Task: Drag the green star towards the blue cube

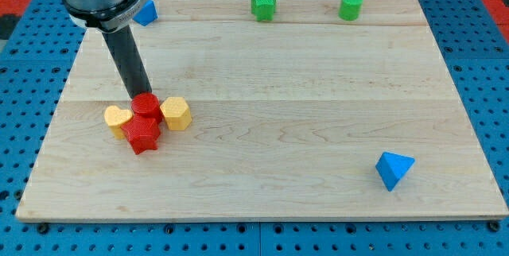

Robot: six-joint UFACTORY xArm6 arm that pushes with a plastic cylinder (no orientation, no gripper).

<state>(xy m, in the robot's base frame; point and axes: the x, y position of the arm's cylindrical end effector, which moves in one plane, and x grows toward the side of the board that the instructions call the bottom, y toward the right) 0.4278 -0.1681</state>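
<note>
The green star (264, 6) sits near the board's top edge, left of centre. A blue block (146, 12), probably the blue cube, lies at the top left, half hidden behind the arm's housing. My tip (141, 97) is far from both. It rests at the left of the board against the top side of a red cylinder (146, 106).
A red star (143, 136) lies just below the red cylinder, with a yellow heart (118, 119) to its left and a yellow block (176, 114) to its right. A green cylinder (351, 6) sits at the top right. A blue triangle (394, 169) lies at the bottom right.
</note>
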